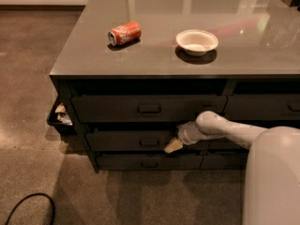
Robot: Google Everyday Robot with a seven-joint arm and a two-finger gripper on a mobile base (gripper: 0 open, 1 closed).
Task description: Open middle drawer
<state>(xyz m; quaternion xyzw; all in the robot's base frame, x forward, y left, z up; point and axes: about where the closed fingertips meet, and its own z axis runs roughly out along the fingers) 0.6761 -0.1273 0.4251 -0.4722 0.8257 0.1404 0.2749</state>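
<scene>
The middle drawer is a wide dark front in the left stack of the cabinet, between a taller drawer above and a slimmer one below. Its small loop handle sits at its centre. The drawer front stands slightly forward of the cabinet face. My gripper has pale fingers and sits just right of the handle, at the drawer front's height. The white arm reaches to it from the lower right.
On the grey countertop lie an orange soda can on its side and a white bowl. A black bin with rubbish stands at the cabinet's left side. A black cable loops on the floor at lower left.
</scene>
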